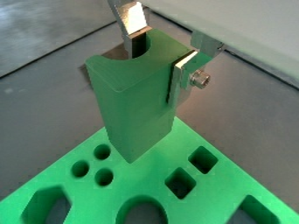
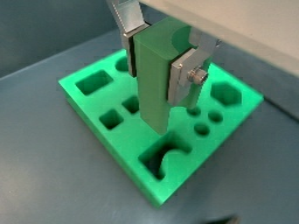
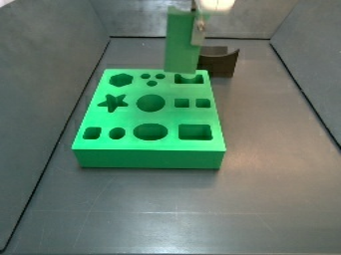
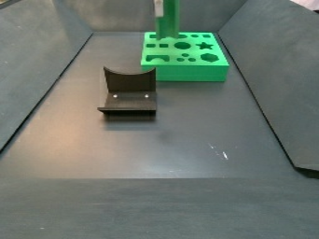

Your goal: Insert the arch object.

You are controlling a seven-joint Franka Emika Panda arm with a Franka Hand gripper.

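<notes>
The gripper is closed on the arch object, a tall green piece clamped between both silver fingers and hanging straight down from them. Its lower end is still above the green board directly beneath the gripper. It does not sit in a hole yet.

To do this step well, the piece's lower end should line up with the arch-shaped hole, which lies below the gripper and slightly off to one side of the piece. The curved side must match the hole's curve before a slow, vertical descent; any tilt would likely jam it on the rim.

Only a wrist view shows the concave notch in the piece's upper end, between the fingers. Both wrist views show the hole outlines near the piece. Both side views show the dark fixture standing on the surface, well apart from the gripper.
</notes>
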